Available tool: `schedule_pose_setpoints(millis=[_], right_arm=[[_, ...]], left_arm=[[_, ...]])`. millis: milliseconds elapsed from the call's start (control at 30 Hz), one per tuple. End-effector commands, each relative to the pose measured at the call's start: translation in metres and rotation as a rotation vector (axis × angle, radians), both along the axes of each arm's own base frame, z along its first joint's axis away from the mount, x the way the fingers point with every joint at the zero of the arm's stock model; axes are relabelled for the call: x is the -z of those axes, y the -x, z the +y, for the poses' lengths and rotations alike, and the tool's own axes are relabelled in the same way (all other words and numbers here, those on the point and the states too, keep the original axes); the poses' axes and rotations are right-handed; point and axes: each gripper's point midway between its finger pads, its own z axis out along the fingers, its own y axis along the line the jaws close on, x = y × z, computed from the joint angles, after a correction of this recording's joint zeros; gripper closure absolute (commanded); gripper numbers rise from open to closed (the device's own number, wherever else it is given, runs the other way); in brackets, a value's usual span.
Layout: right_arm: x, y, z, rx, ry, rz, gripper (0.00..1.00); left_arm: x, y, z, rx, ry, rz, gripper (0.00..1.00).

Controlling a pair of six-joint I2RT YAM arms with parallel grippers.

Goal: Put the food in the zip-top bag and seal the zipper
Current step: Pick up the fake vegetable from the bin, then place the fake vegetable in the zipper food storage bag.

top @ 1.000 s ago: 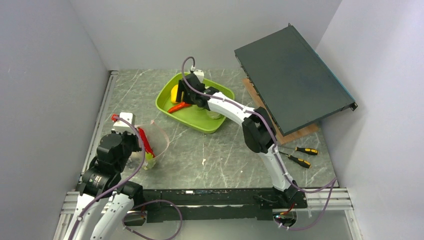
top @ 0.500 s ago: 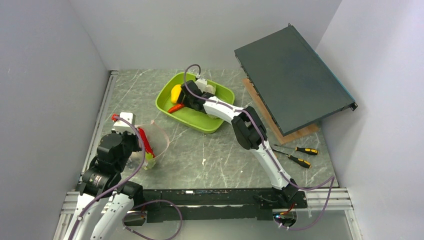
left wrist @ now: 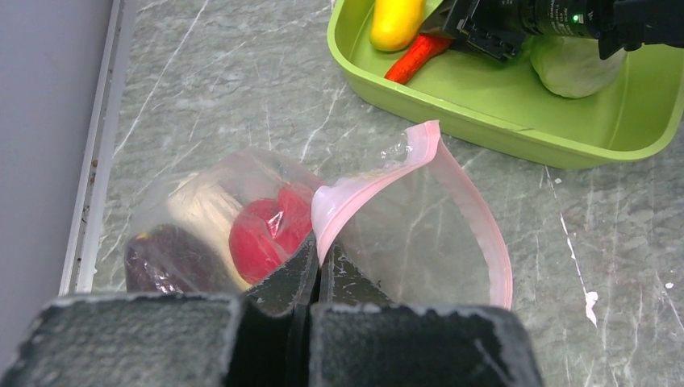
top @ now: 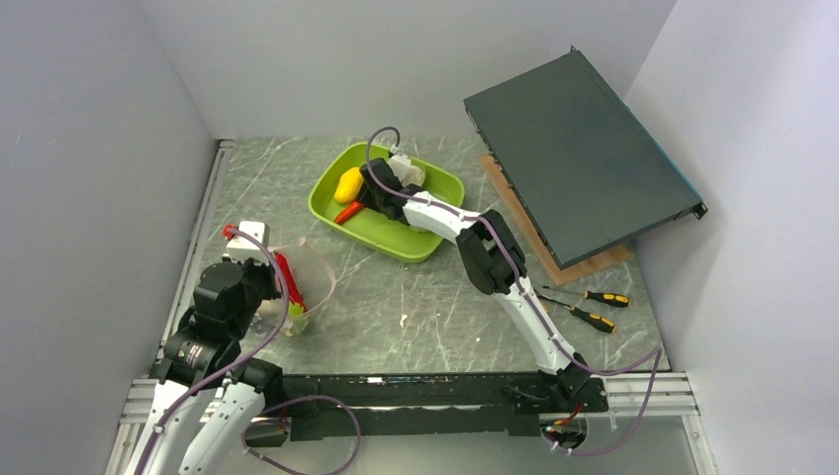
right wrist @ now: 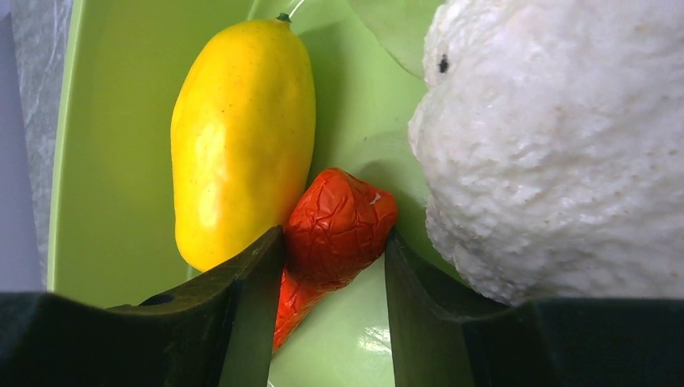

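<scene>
Since a second ago the right arm has dropped lower into the lime-green tray (right wrist: pixel 105 161). Its right gripper (right wrist: pixel 331 242) is now clamped on the thick end of the wrinkled orange carrot (right wrist: pixel 335 226), between the smooth yellow fruit (right wrist: pixel 242 137) and the bumpy white cauliflower (right wrist: pixel 556 145). A pale green cabbage (left wrist: pixel 573 68) lies there too. On the marbled counter (top: pixel 396 287), the left gripper (left wrist: pixel 316 266) pinches the pink-edged rim of the crinkly clear bag (left wrist: pixel 419 234). The bag holds a red piece (left wrist: pixel 266 230), a dark purple piece (left wrist: pixel 165 258) and a pale stalk (left wrist: pixel 206 205).
</scene>
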Motion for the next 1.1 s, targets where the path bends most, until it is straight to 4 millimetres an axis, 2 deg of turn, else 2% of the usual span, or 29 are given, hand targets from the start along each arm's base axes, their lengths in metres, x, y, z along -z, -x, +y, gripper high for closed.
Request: schedule_pose_setpoints(millis=[0,133,233,367,533,567,600,733,833,967,1067], right_arm=[[-0.033,-0.011,-0.005,-0.062,0.049,-0.091,0.7],[-0.083,-0.014,-0.004,-0.143,0.088,-0.189,0.76],[-0.124,-0.004,-0.012,-0.165,0.08,-0.259,0.81],[-0.171,0.018,-0.017,-0.246,0.047,-0.359,0.86],[-0.213,0.055,-0.022,-0.36,-0.035,-0.475,0.97],[-0.221,0.064,-0.022,-0.386,-0.056,-0.508,0.97],[-0.237,0.077,-0.022,-0.411,-0.089,-0.561,0.97],[-0.269,0.121,-0.024,-0.431,-0.239,-0.709,0.99],[-0.288,0.166,-0.019,-0.444,-0.333,-0.83,1.0],[-0.32,0.235,-0.003,-0.445,-0.33,-1.063,1.0],[-0.321,0.264,0.004,-0.41,-0.335,-1.143,1.0]], left_arm=[[-0.011,-0.004,-0.001,-0.005,0.017,-0.037,1.0],[-0.012,-0.003,0.0,-0.012,0.019,-0.043,1.0],[-0.013,-0.003,0.0,-0.009,0.021,-0.048,1.0],[-0.012,-0.004,0.0,-0.01,0.02,-0.041,1.0],[-0.013,-0.003,0.001,-0.013,0.021,-0.046,1.0],[-0.013,-0.003,0.0,-0.012,0.022,-0.051,1.0],[-0.013,-0.003,0.0,-0.011,0.022,-0.052,1.0],[-0.013,-0.003,0.0,-0.01,0.021,-0.046,1.0],[-0.013,-0.003,0.002,-0.021,0.021,-0.044,1.0],[-0.015,-0.001,0.003,-0.026,0.025,-0.057,1.0],[-0.015,-0.001,0.003,-0.027,0.026,-0.057,1.0]])
